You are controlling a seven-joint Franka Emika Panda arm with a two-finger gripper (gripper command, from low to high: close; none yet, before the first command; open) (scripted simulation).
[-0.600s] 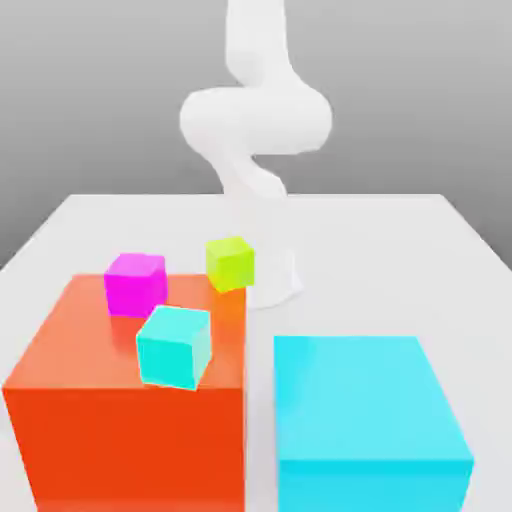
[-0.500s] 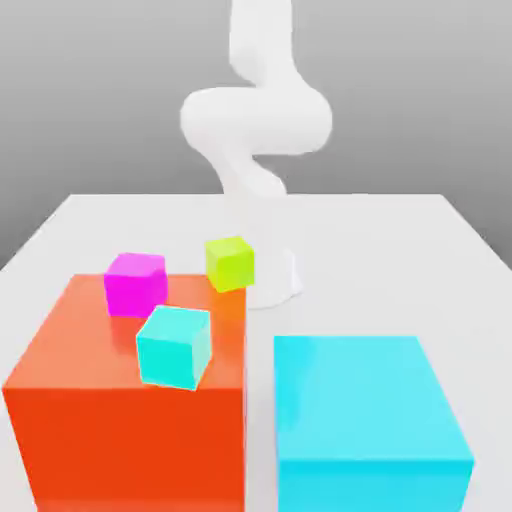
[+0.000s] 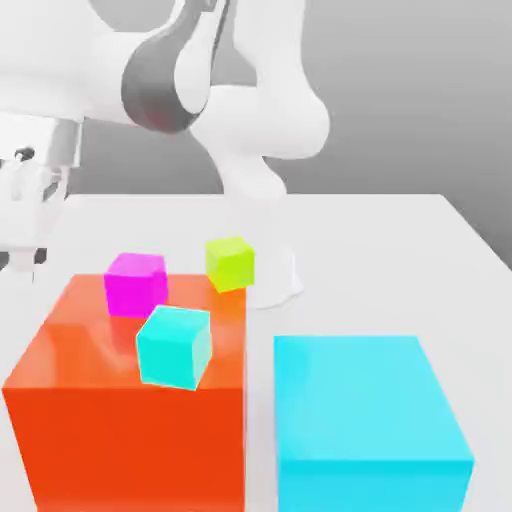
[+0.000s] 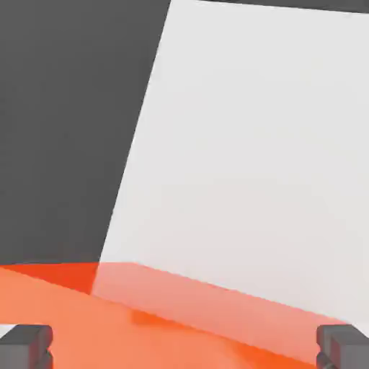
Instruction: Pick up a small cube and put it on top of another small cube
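Yellow marks the small cube of the task, and where it lies I cannot tell. In the exterior view, the small cubes to be seen are a lime yellow-green cube [image 3: 230, 263], a magenta cube [image 3: 135, 283] and a small cyan cube [image 3: 175, 346]. All three are smooth, slightly glossy and a little soft-edged.

The magenta cube sits at the far edge of a big orange block [image 3: 120, 420], left of the frame's centre. The small cyan cube stands tilted over the block's top, nearer its front right part. The lime cube is by the block's far right corner, slightly turned. Whether it rests on the block or behind it I cannot tell.

The hand [image 3: 22, 255] hangs at the exterior view's left edge, pointing down, above the orange block's far left corner. It is released. In the hand view its dark fingertips [image 4: 25, 344] stand far apart, with nothing gripped between them and the orange top below.

The arm [image 3: 240, 110] is white and rounded, with a grey band at a joint in the upper left of the frame. It bends from its base [image 3: 272, 280] at the frame's middle over to the left.

A large cyan block [image 3: 370, 420] stands in the lower right of the frame, just beside the orange one with a narrow gap between them. The surface [image 3: 400, 260] is plain, pale white and flat. The backdrop [image 3: 420, 90] is even grey.
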